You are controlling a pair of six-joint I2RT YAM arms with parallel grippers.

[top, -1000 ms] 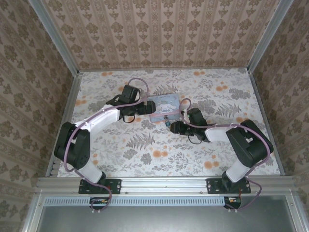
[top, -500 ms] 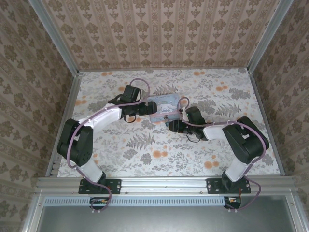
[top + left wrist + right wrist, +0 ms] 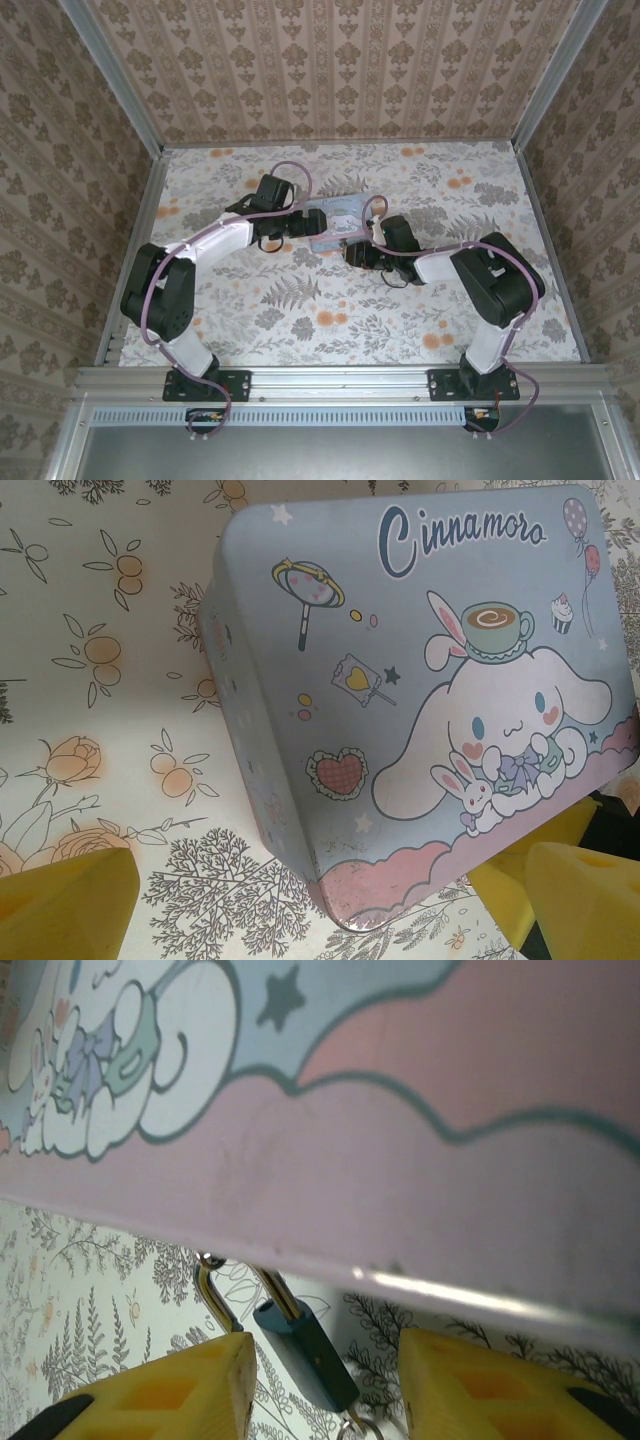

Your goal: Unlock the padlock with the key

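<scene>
On the flowered tabletop [image 3: 450, 300], towards the middle of its far edge, sits the pale-blue cartoon tin [image 3: 335, 218], and both arms have crowded in on it. The left gripper [image 3: 310, 900] stands as wide as it goes around one corner of the tin, one yellow pad well clear of the wall and the other close by the opposite side, so I'd say it has hold of nothing. The right gripper [image 3: 320, 1390] sits low at the tin's near side, its jaws partly apart, and between them hangs the padlock [image 3: 305, 1350], with neither pad clamped on it. The lock looks to me to be open under the tin's rim, so the unlocking is already done. The key I cannot make out; a small ring [image 3: 355, 1427] at the padlock's lower end might belong to it.
</scene>
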